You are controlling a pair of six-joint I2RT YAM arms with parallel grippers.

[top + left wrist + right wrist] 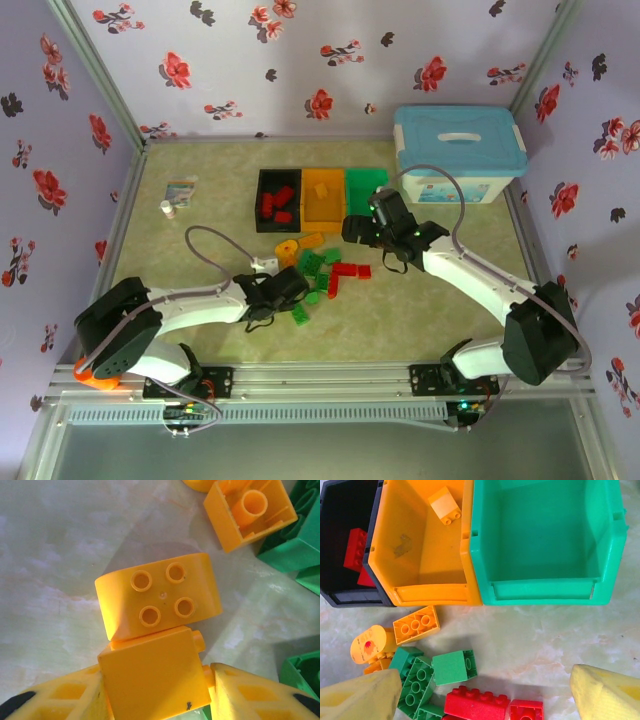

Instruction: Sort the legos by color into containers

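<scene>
Nearest the arm bases, well short of the orange bin [322, 195] and to its left, the left gripper [157, 672] sits low over the table [55, 555]. Its 2 fingers [65, 700] press the sides of a square brick [150, 680], yellow, and grip it. A rounded brick [157, 600], yellow with 4 studs, touches the square one's side toward the bin. Closer to the bin lies an upturned brick [250, 512], also yellow, with green bricks [295, 545] just beside it.

Red bricks [476, 703] lie among the greens, right of that spot and still short of the bin. An 8-stud brick [416, 625], yellow, lies just before the bin's front wall.

The right gripper [485, 680] hovers near the bin's front right corner, above the loose pile. Its fingers [605, 692] stand wide apart and grip nothing.

The orange bin holds 1 yellow piece [445, 505] at its far end. The black bin [350, 600] joins its left side and holds red pieces [355, 549]. The green bin [540, 535] joins its right side.

A white box [460, 155] stands beyond and to the right of the orange bin, past the green one.
</scene>
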